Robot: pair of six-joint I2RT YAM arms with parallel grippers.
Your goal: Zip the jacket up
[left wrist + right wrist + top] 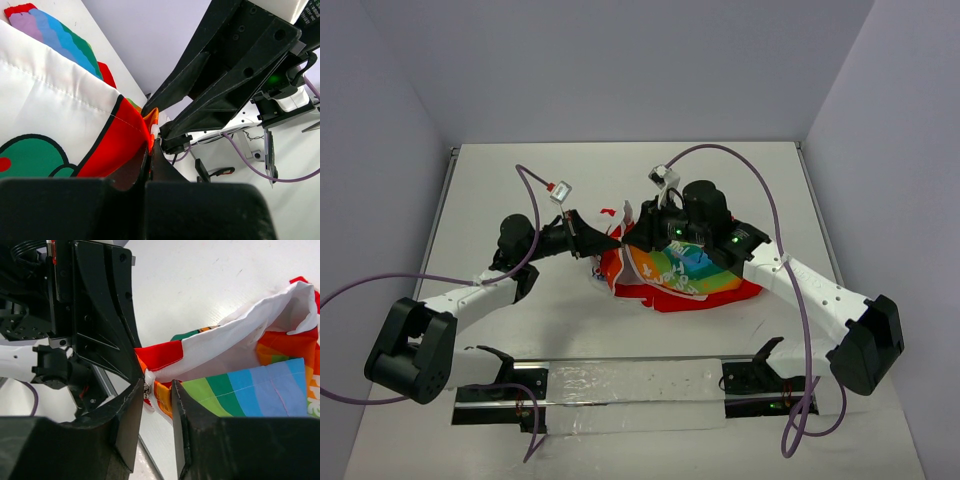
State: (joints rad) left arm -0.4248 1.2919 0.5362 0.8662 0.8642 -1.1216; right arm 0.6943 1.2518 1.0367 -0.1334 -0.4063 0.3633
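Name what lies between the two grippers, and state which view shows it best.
A pinched corner of the jacket: left gripper and right gripper meet at the red and rainbow edge, with no bare table between. The right wrist view shows it best.
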